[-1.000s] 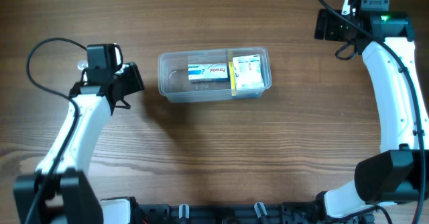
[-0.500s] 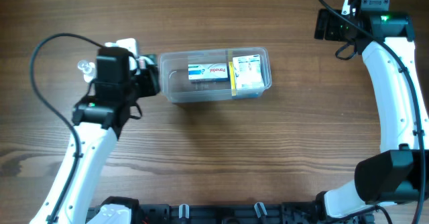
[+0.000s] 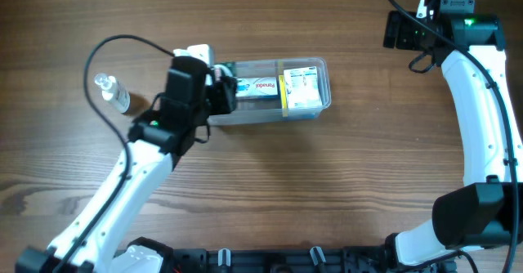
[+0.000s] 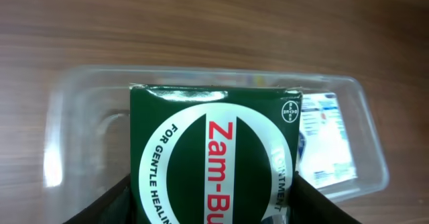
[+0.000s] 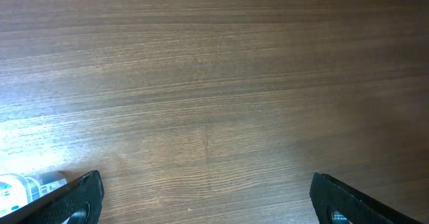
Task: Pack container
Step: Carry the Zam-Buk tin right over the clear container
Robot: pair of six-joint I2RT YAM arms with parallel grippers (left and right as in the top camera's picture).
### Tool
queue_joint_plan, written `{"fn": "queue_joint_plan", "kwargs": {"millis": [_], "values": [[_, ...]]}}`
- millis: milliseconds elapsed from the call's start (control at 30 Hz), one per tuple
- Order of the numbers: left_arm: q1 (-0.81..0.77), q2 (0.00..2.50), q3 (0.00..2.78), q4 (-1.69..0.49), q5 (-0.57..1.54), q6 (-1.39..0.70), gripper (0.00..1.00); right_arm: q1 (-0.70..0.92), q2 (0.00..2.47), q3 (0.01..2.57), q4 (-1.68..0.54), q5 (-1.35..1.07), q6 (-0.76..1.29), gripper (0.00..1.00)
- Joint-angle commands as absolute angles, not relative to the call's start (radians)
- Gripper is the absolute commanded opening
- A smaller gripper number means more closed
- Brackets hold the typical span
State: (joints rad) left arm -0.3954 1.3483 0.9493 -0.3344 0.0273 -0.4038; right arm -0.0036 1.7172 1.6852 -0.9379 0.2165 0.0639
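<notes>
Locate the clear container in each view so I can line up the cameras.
Overhead: container sits upper middle, its left end under the left arm.
Left wrist: it spans mid-frame, behind the green box held in the left pincer.
Right wrist: not in it.
Shared landmark: the white-and-blue box inside it, seen at right in the left wrist view.

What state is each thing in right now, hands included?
Container, open, no lid, two boxes inside.
Green box, gripped in left hand, over container's left end.
Blue box, flat inside container, middle.
Yellow-edged box, inside container, right end.
Bottle, on table, outside container.
Left hand, closed on green box.
Right hand, open, empty.
</notes>
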Motion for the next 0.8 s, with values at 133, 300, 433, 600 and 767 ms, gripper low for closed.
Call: {"fn": "queue_joint_plan", "kwargs": {"millis": [133,300,433,600,767], "values": [[-0.491,1.470,0.960,-0.232,0.020,-0.480,0.54,-0.001,1.726,1.681,-0.935,0.204,0.081,1.00],[-0.519,1.509,0.960,-0.212,0.017,-0.480,0.52,-0.001,1.726,1.681,-0.935,0.204,0.081,1.00],[-0.527,1.530,0.960,-0.212,0.004,-0.479,0.51,-0.001,1.726,1.681,-0.935,0.204,0.081,1.00],[-0.526,1.546,0.960,-0.210,-0.046,-0.476,0.50,-0.001,1.726,1.681,-0.935,0.204,0.081,1.00],[-0.527,1.568,0.960,-0.192,-0.051,-0.476,0.51,-0.001,1.726,1.681,-0.935,0.204,0.081,1.00]]}}
